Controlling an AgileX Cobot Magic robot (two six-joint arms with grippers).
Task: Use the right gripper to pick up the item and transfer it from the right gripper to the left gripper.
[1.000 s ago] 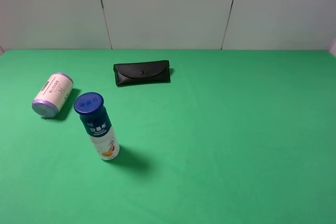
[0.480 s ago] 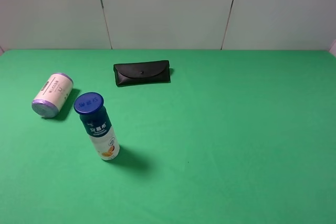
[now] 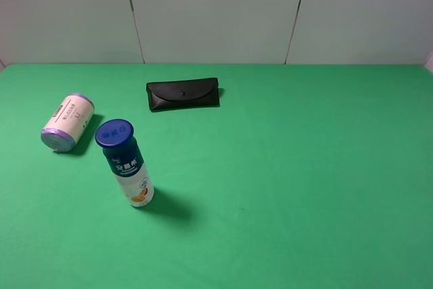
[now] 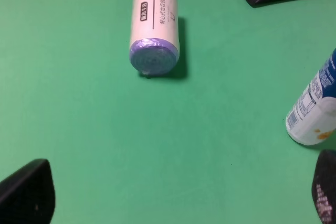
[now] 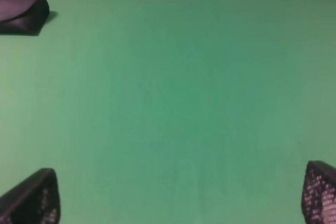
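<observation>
The item (image 3: 67, 122) lies on its side on the green bench (image 3: 304, 167), near the upright blue-capped bottle (image 3: 126, 164) and apart from the black case (image 3: 183, 93). The left gripper (image 4: 173, 195) and right gripper (image 5: 178, 195) both stand wide apart, holding nothing.

Tabletop (image 3: 304, 187) is covered w/ matt green cloth-like material, smooth, no shine. The item (image 3: 67, 122), lying on its side, has a smooth cream body w/ a soft sheen, prob. paper or plastic label w/ small dark print; its end is crinkled shiny purple foil. Bottle (image 3: 126, 163) looks like glossy plastic, w/ a smooth blue cap and printed wrap label. Black case (image 3: 183, 93) has a smooth, faintly glossy leather-like finish and 1 small stud. Right gripper fingertips (image 5: 34, 198) show dark, finely textured pads.
</observation>
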